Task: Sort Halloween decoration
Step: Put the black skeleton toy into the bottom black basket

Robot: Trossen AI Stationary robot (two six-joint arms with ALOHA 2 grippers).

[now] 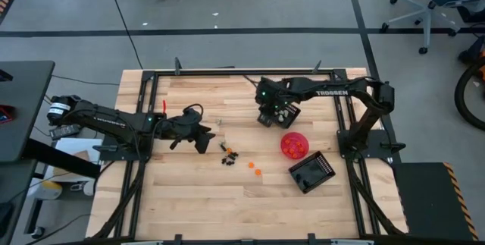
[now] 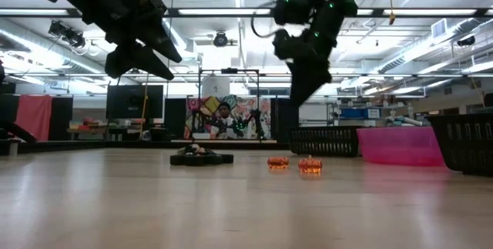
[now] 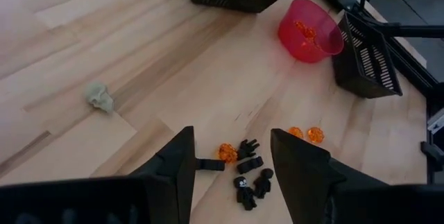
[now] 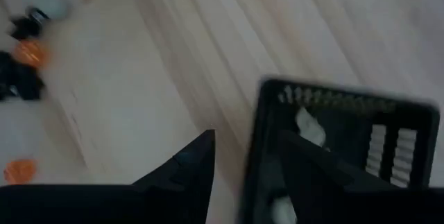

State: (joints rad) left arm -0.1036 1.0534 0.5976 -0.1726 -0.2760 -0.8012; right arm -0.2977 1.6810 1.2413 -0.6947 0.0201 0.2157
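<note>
From where I stood, the lettering I could make out was the word "TROSSEN" in pale capitals along the right arm (image 1: 331, 92), seen from above (it ran along the dark link reaching in over the table). The left arm carried the same word in smaller letters. The colourful panel at the back of the room (image 2: 223, 114), seen from table height, had shapes on it but no letters I could tell. Nothing readable stood on the baskets, the bowl or the trinkets.
</note>
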